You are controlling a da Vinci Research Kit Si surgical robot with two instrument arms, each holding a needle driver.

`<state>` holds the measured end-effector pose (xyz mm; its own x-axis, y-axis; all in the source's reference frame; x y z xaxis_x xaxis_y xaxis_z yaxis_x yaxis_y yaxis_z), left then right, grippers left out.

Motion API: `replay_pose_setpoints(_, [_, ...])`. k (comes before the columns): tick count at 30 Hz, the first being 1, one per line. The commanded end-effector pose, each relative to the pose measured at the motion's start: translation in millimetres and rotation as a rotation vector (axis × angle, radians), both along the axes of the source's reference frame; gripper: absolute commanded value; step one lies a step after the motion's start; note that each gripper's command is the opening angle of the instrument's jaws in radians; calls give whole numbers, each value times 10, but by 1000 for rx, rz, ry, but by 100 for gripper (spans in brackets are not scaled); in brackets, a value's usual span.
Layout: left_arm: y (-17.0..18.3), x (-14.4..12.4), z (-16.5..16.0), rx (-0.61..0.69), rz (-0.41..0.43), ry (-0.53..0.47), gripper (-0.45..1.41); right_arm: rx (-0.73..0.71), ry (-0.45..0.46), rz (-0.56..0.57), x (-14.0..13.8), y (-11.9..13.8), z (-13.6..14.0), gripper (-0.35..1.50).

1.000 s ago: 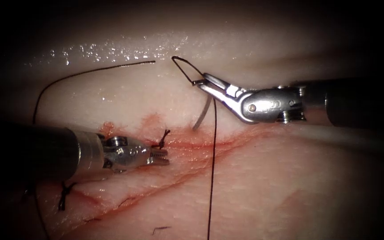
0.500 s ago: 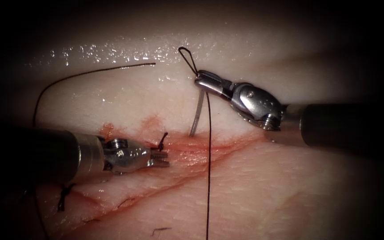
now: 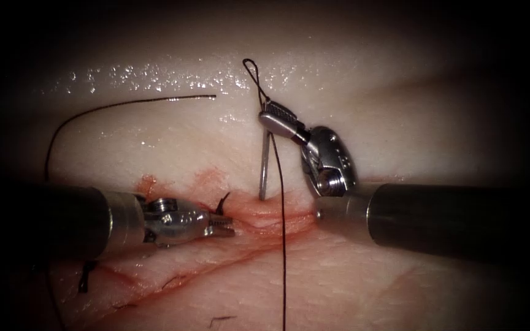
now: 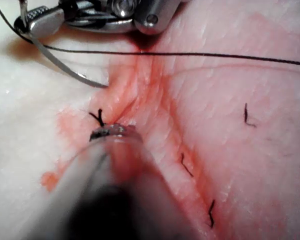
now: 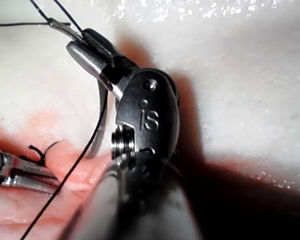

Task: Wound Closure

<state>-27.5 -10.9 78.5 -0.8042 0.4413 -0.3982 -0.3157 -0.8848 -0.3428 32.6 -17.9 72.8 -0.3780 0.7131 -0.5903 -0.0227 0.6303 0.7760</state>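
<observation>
Tissue (image 3: 400,288) reddened; right tool (image 3: 275,116) grips curved needle (image 3: 264,168).

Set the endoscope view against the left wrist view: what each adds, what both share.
Endoscope adds: the black thread's loose end arcing over the pale pork tissue. Left wrist adds: a close look at the curved steel needle's tip meeting the tissue at the red cut's edge. Both: the right gripper shut on the needle near its thread end; the left gripper slightly open, empty, beside a knot.

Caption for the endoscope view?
Right tool holds the needle near its tail, tip at the cut; left tool rests slightly open beside it.
</observation>
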Motion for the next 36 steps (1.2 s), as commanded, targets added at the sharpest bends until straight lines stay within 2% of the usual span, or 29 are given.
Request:
replay_pose_setpoints(1, [-1,-6,6,0,0,-1,20,42,-7,-7,16,0,-1,-35])
replay_pose_setpoints(7, [-1,-6,6,0,1,-2,20,205,-2,-79,27,-22,0,-35])
replay_pose_setpoints(10, [-1,-5,6,1,2,-2,20,414,15,-140,28,-35,-1,-35])
replay_pose_setpoints(12, [-1,-4,5,1,2,-3,20,456,-6,-146,27,-37,-3,-35])
replay_pose_setpoints(19, [1,-3,4,3,4,-5,20,492,-104,-149,15,-38,-11,-35])
replay_pose_setpoints(28, [1,-3,4,3,4,-4,20,445,-200,-109,-15,-30,-20,-35])
replay_pose_setpoints(32, [1,-4,4,3,2,-3,20,373,-227,-90,-8,-21,-22,-35])
replay_pose_setpoints(35, [0,-4,4,3,2,-3,20,279,-182,-73,1,-13,-24,-35])
replay_pose_setpoints(36, [0,-4,3,3,2,-3,20,241,-186,-71,4,-10,-26,4])
